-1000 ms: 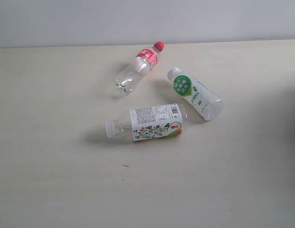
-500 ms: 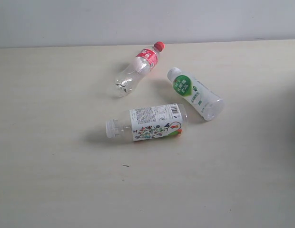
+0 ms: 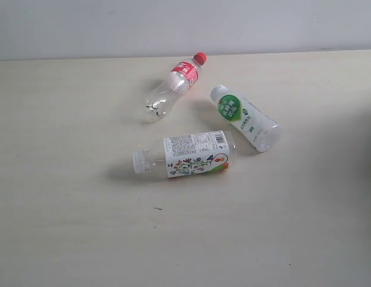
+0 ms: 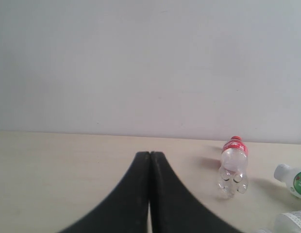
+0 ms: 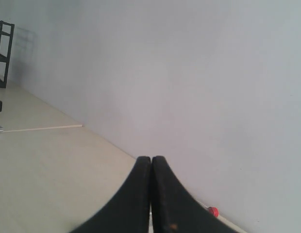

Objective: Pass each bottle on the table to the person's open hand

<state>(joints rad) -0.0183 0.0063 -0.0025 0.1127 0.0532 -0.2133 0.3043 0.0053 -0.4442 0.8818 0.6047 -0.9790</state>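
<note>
Nothing has shifted: cola bottle (image 3: 173, 85), green-label bottle (image 3: 245, 118) and floral-label bottle (image 3: 185, 153) lie untouched mid-table (image 3: 66, 179), my left gripper (image 4: 150, 154) and right gripper (image 5: 151, 158) pinched closed, empty, so no handover has begun.

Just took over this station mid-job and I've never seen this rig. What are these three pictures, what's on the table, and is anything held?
It is a two-armed robot; each arm ends in a black two-finger gripper. The wide picture comes from a camera off the arms, looking down at the table. Three bottles lie there on their sides: a cola bottle with a red cap, a white bottle with a green label, and a clear bottle with a floral label. The other two pictures come from wrist cameras: the left gripper and the right gripper are both shut, holding nothing.
</note>
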